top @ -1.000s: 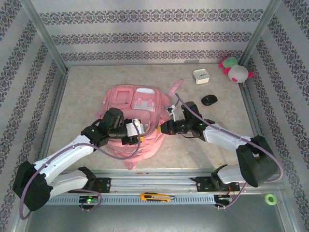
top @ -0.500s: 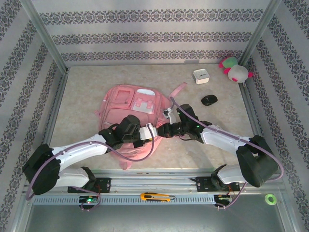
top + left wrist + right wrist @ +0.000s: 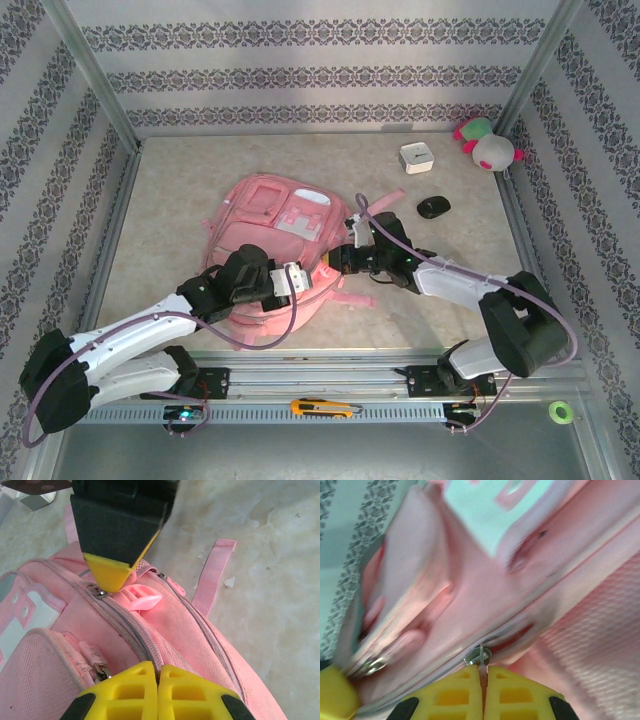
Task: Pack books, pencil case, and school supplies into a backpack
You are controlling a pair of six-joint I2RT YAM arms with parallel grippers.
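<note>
Backpack point(image 3: 275, 210) is lying flat on the table point(image 3: 170, 190), white patches facing up, print too small to read. Left gripper point(image 3: 158, 675) is sitting closed at its zip seam; right gripper point(image 3: 483, 675) is pinching the metal zip pull point(image 3: 481, 656).

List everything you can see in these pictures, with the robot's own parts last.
backpack: one, pink with white patches, lying at the middle of the table
box: one, white, far right part of the table
mouse-like object: one, black, right of the backpack, nearer than the box
plush toy: one, pink, white and green, far right corner
utility knife: one, yellow and black, on the near rail between the arm bases
tape roll: one, green, near right corner
left tool: yellow fingers, shut, at the backpack's zip line
right tool: yellow fingers, shut on a backpack zip pull
</note>
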